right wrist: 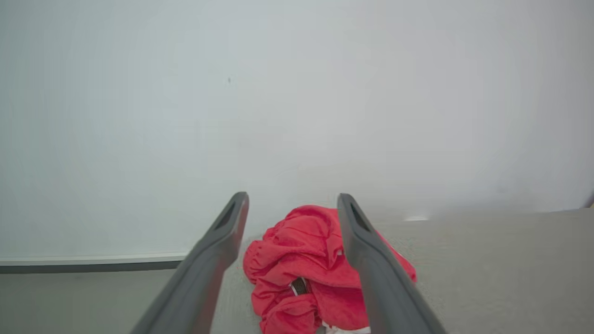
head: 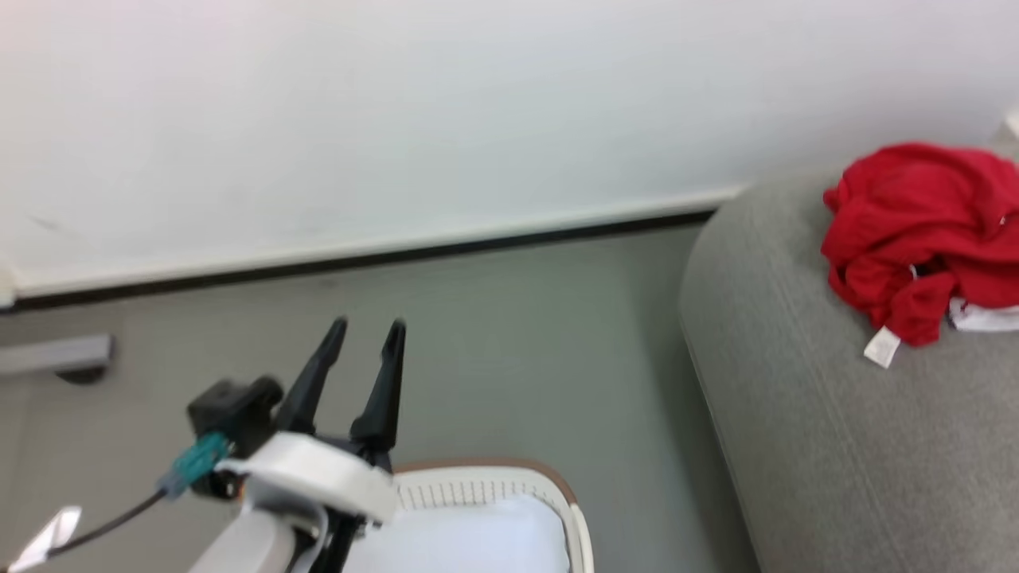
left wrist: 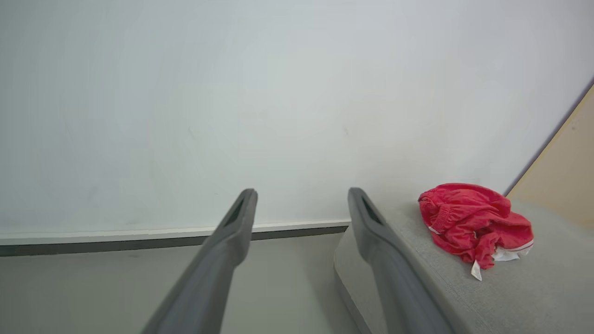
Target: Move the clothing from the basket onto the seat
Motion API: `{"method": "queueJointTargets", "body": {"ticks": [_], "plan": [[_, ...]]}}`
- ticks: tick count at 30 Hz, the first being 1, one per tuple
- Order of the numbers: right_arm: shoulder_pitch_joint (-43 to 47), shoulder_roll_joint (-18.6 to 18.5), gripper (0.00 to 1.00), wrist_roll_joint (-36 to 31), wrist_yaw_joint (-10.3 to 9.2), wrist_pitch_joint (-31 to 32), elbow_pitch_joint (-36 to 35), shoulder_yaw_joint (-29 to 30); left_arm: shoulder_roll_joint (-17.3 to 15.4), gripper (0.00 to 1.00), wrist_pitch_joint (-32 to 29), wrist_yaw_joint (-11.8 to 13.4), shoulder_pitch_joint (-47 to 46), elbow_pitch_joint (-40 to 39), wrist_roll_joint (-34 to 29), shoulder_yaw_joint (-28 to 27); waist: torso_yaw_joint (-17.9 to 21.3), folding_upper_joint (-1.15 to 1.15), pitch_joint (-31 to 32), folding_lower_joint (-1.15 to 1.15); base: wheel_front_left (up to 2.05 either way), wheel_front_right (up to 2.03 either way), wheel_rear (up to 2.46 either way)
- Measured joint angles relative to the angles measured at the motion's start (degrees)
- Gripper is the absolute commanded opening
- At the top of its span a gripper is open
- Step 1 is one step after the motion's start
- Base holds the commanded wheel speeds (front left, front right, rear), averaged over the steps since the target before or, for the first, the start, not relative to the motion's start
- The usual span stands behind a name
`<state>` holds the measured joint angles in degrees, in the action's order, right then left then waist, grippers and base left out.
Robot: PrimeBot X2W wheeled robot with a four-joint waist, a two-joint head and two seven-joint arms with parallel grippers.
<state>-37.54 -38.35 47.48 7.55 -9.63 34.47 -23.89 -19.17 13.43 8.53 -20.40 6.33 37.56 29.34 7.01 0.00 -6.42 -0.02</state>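
As the clothing (head: 915,231) lies bunched on the seat (head: 836,446), my right gripper (right wrist: 293,198), wide open & empty, is already clear of it; left gripper (head: 369,324) likewise open, empty.

Probably a home-like room: grey upholstered seat (head: 836,446), laundry basket (head: 478,465), bare white wall (head: 398,119), skirting board (head: 358,253), grey floor (head: 517,342).

We see the grey seat (head: 836,446) carrying the crumpled red clothing (head: 915,231) near its rounded edge. On the grey floor (head: 517,358) just beside the seat stands the white basket (head: 493,464).
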Motion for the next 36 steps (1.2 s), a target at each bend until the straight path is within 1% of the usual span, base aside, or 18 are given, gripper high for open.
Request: {"method": "queueJointTargets", "body": {"ticks": [1, 2, 5, 7, 12, 13, 16, 18, 21, 27, 30, 36], "plan": [[1.35, 0.91, 1.0, -0.01, 0.0, -0.78, -0.98, 1.11, 0.2, 1.0, 0.33, -0.38, 1.53, -0.37, 1.41, -0.8, -0.31, 0.0, 1.1, 0.0, 0.0, 0.0, 0.0], [2.75, 1.78, 1.0, -0.21, 0.0, -1.34, -2.09, 1.93, 0.1, 1.0, 0.51, -0.19, 2.89, -0.57, 2.1, -1.51, -0.68, 0.0, 2.17, 0.0, 0.0, 0.0, 0.0], [7.36, 4.49, 1.0, -2.91, 0.0, -3.05, -5.53, 4.71, -1.42, 1.0, 1.08, 0.44, 6.04, -0.57, 2.04, -3.32, -1.95, 0.0, 4.89, 0.0, 0.0, 0.0, 0.0], [10.81, 6.58, 1.0, -5.83, 0.0, -3.67, -8.03, 6.97, -1.79, 1.0, 1.27, 0.6, 8.16, -0.56, 1.82, -4.02, -3.04, 0.0, 6.18, -0.01, 0.0, 0.0, 0.0], [20.25, 14.22, 1.0, -13.11, 0.0, -4.67, -15.45, 13.0, -1.74, 1.0, 1.63, 1.68, 12.54, 0.51, -0.12, -5.89, -5.31, 0.0, 8.42, 0.0, 0.0, 0.0, 0.0], [22.29, 16.04, 1.0, -14.27, 0.0, -4.9, -17.13, 13.93, -1.45, 1.0, 1.64, 2.11, 13.37, 0.57, -0.76, -6.68, -5.65, 0.0, 8.72, 0.0, 0.0, 0.0, 0.0], [27.91, 21.03, 1.0, -17.7, 0.0, -5.08, -21.39, 17.29, 0.15, 1.0, 1.69, 2.09, 15.56, 0.08, -2.7, -8.81, -6.46, 0.0, 9.26, 0.0, 0.0, 0.0, 0.0], [31.24, 23.77, 1.0, -20.3, 0.0, -5.15, -23.72, 19.06, 1.94, 1.0, 1.7, 1.37, 17.06, -0.78, -4.33, -10.59, -6.91, 0.0, 9.38, 0.0, 0.0, 0.0, 0.0], [35.18, 27.28, 1.0, -23.41, 0.0, -5.24, -25.6, 19.5, 3.78, 1.0, 1.7, -0.46, 18.73, -0.88, -6.62, -12.68, -7.3, 0.0, 9.23, 0.01, 0.0, 0.0, 0.0], [37.19, 31.23, 1.0, -26.74, 0.0, -5.35, -25.75, 19.33, 6.55, 1.0, 1.7, -4.07, 19.94, 1.01, -11.67, -15.78, -7.36, 0.0, 8.9, 0.01, 0.0, 0.0, 0.0], [37.22, 31.85, 1.0, -27.36, 0.0, -5.39, -25.29, 19.27, 7.84, 1.0, 1.7, -5.53, 20.15, 1.7, -13.18, -17.26, -7.15, 0.0, 8.79, 0.01, 0.0, 0.0, 0.0], [36.78, 32.62, 1.0, -28.06, 0.0, -4.99, -24.03, 18.67, 10.05, 1.0, 1.7, -7.53, 20.16, 2.32, -16.27, -20.04, -6.66, 0.0, 8.67, 0.02, 0.0, 0.0, 0.0]]}}
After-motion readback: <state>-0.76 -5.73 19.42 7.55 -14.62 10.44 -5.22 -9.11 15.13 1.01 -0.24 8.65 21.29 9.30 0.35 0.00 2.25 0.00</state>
